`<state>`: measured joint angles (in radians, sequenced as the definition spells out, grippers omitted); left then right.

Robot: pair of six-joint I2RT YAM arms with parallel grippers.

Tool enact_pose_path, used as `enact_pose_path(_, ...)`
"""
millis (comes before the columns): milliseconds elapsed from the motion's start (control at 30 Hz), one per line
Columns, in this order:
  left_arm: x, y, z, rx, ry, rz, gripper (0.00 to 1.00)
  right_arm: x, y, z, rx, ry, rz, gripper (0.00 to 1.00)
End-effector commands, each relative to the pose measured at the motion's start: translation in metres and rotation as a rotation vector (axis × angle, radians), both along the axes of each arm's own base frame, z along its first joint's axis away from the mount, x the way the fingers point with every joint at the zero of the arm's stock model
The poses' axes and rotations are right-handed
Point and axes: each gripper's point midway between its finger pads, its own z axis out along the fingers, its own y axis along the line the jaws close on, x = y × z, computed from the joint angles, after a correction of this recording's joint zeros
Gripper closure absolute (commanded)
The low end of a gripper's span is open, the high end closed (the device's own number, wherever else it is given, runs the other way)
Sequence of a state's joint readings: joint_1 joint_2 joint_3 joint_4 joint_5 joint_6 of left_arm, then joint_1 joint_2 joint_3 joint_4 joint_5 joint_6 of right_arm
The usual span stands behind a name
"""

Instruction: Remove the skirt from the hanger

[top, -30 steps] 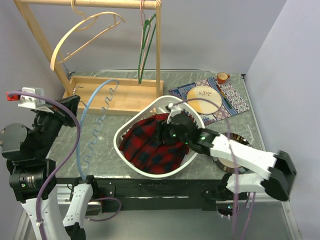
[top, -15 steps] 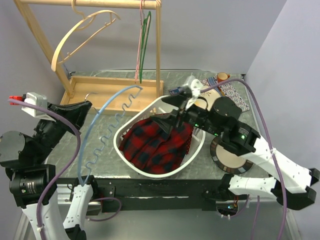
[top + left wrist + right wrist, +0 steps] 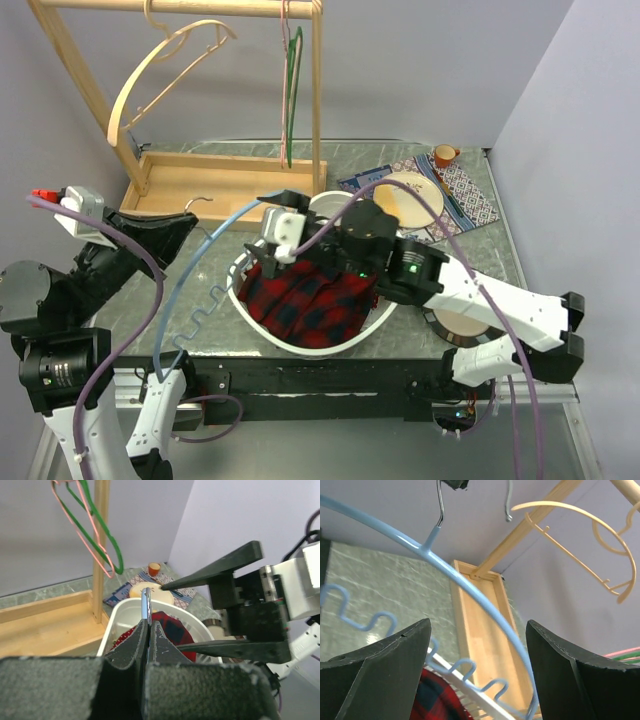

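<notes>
Right gripper (image 3: 478, 625) swung left, wide open near blue hanger (image 3: 185, 268); left gripper (image 3: 148, 630) pinches its hook (image 3: 146, 605); the skirt is already off, in the basket.

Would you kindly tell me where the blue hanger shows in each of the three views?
Top external: blue hanger arcs left of centre.
Left wrist: its blue body edge-on, centre, beyond the left gripper's fingertips.
Right wrist: it sweeps diagonally across the frame.
Shared landmark: the wooden rack base.
</notes>
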<state>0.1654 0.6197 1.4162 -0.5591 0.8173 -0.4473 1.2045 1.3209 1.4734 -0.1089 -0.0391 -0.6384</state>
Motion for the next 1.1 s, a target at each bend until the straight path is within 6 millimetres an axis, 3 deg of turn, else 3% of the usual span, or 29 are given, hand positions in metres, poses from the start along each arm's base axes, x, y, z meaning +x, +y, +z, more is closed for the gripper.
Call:
enact_pose_path(0, -0.019, -0.011, 0.005, 0.047, -0.048, -0.072, 0.99, 0.009, 0.008, 0.029, 0.031, -0.147, -0.040, 0.17)
enact_pose_path(100, -0.025, -0.013, 0.002, 0.047, -0.051, -0.082, 0.99, 0.011, 0.019, 0.029, 0.037, -0.166, -0.032, 0.22)
enact_pose_path(233, -0.030, -0.014, 0.002, 0.051, -0.061, -0.083, 0.99, 0.011, 0.029, 0.033, 0.064, -0.192, -0.030, 0.61)
enact_pose_path(367, -0.034, -0.014, 0.007, 0.053, -0.081, -0.077, 0.99, 0.013, 0.038, 0.041, 0.098, -0.220, -0.031, 0.81)
enact_pose_path(400, -0.037, -0.013, 0.009, 0.055, -0.089, -0.070, 0.99, 0.013, 0.038, 0.048, 0.126, -0.235, -0.034, 0.95)
enact_pose_path(433, -0.037, -0.012, 0.011, 0.057, -0.094, -0.060, 0.93, 0.015, 0.041, 0.048, 0.126, -0.245, -0.036, 1.00)
enact_pose_path(500, -0.037, -0.008, 0.011, 0.064, -0.105, -0.019, 0.69, 0.009, 0.044, 0.057, 0.158, -0.242, -0.005, 1.00)
enact_pose_path(533, -0.040, -0.007, 0.014, 0.070, -0.121, -0.007, 0.45, 0.007, 0.042, 0.061, 0.172, -0.243, 0.003, 1.00)
enact_pose_path(633, -0.041, 0.004, 0.019, 0.089, -0.147, 0.079, 0.20, 0.008, 0.033, 0.068, 0.174, -0.259, 0.006, 1.00)
enact_pose_path(767, -0.041, 0.016, 0.026, 0.104, -0.151, 0.155, 0.17, 0.025, 0.008, 0.073, 0.145, -0.278, -0.079, 1.00)
enact_pose_path(933, -0.050, -0.001, 0.019, 0.131, -0.152, 0.024, 0.19, 0.032, -0.031, 0.080, 0.157, -0.308, -0.134, 1.00)
enact_pose_path(1067, -0.044, 0.001, 0.012, 0.148, -0.141, 0.034, 0.19, 0.036, -0.049, 0.078, 0.132, -0.301, -0.149, 1.00)
